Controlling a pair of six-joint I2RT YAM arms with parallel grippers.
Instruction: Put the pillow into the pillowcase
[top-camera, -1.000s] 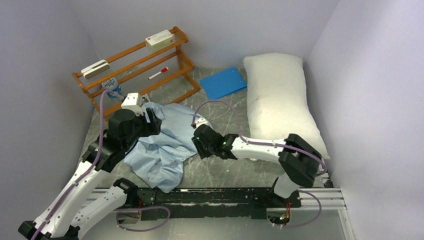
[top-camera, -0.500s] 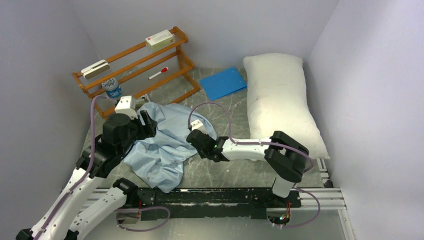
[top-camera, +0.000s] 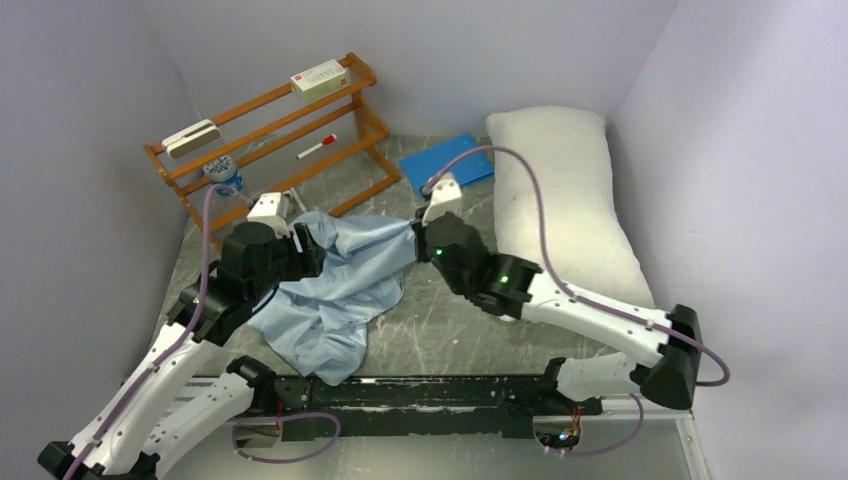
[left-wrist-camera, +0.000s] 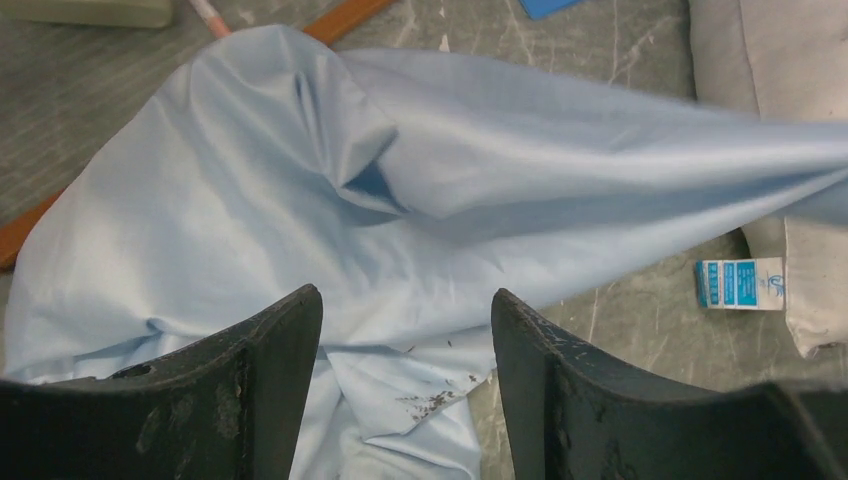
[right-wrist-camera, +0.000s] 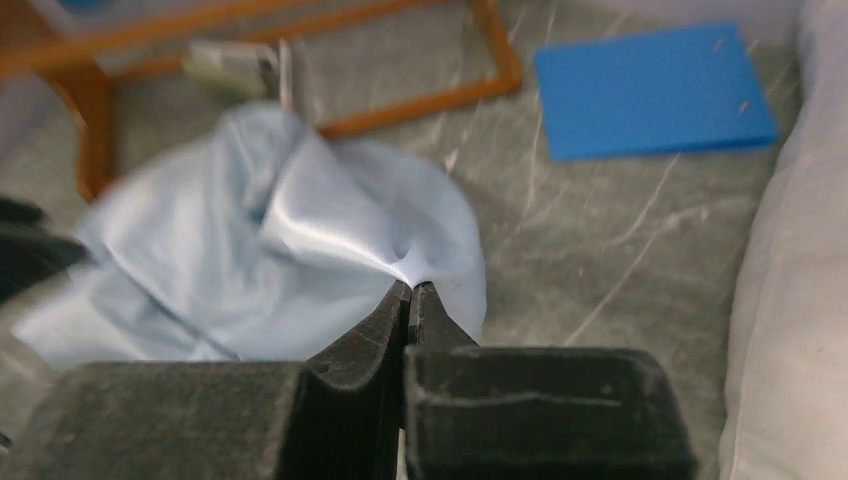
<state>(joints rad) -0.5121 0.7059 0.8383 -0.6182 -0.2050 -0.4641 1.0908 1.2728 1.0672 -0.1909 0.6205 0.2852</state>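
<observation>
The pillow (top-camera: 560, 200) lies lengthwise along the right edge of the surface (top-camera: 450, 330), reaching from the far right corner toward the near edge. It is fully bare, with no cloth over any part of it. Its small blue tag (left-wrist-camera: 738, 283) lies flat on the surface beside its seam.

The pillowcase (top-camera: 340, 290) is a crumpled heap on the left half of the surface, apart from the pillow. One fold is drawn out taut toward the middle. No open mouth shows clearly in any view.

A wooden rack (top-camera: 270, 130) stands in the far left corner, and a flat blue sheet (top-camera: 450, 165) lies at the far edge, just beside the pillow's far end.

The right fingers (right-wrist-camera: 385, 320) are pressed together, pinching that taut fold of pillowcase. The left fingers (left-wrist-camera: 270, 340) are spread above the heap's left side with nothing between them.

I judge the task to be at an early stage. The case is being pulled out and sorted, and finding its opening, holding it wide and feeding the pillow in all remain.
</observation>
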